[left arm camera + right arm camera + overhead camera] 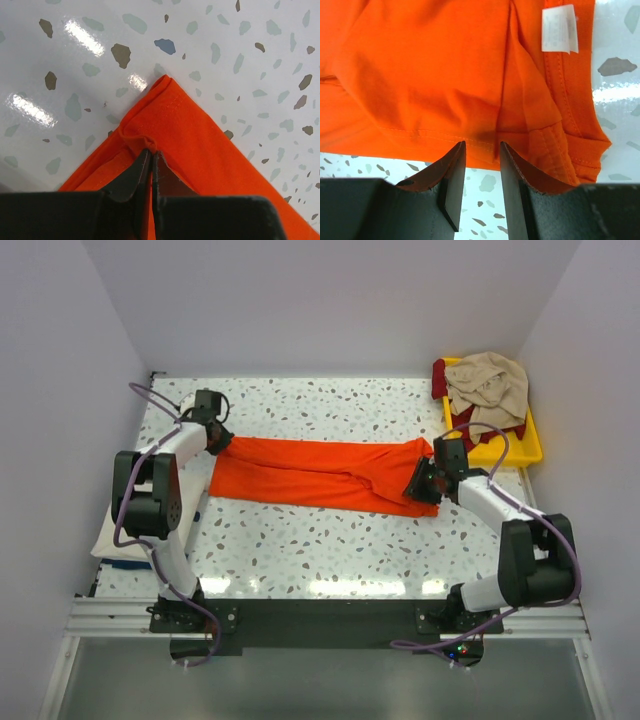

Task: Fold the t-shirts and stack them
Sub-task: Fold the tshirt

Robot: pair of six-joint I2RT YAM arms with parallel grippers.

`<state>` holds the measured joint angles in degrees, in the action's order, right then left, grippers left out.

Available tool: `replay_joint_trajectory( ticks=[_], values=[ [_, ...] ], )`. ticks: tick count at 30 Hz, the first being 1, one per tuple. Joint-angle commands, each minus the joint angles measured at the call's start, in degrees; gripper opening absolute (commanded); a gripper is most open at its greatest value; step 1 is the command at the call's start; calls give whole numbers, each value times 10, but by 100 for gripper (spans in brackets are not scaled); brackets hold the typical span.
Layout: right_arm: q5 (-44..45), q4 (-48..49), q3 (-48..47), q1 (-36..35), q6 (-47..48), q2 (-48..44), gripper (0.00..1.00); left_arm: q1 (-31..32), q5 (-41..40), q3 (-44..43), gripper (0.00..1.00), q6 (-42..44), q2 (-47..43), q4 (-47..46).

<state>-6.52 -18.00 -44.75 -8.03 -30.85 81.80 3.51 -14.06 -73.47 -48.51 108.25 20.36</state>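
left wrist: left gripper point(151, 153) pinches orange t-shirt point(200, 145) corner

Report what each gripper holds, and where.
Left gripper pinches the orange t-shirt just behind its folded corner. Right gripper is open at the hem, holding nothing.

The orange t-shirt point(310, 472) is soft matt cloth with stitched hems; the table point(330, 540) is glossy, smooth and speckled; the tray point(510, 454) looks like smooth plastic
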Motion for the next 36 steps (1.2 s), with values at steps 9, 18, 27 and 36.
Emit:
replay_joint_trajectory(
  ticks=[9, 18, 27, 36],
  values=[
    [2, 52, 27, 0, -21, 24, 38, -3, 2, -9, 0, 11, -6, -28],
    [-19, 84, 36, -1, -43, 29, 30, -3, 2, -9, 0, 14, -5, -30],
    [-24, 61, 12, -1, -47, 3, 4, -3, 4, -18, 0, 19, -1, -30],
    [-12, 19, -74, -1, -40, 21, 0, -3, 15, -61, 0, 35, 7, -32]
  ],
)
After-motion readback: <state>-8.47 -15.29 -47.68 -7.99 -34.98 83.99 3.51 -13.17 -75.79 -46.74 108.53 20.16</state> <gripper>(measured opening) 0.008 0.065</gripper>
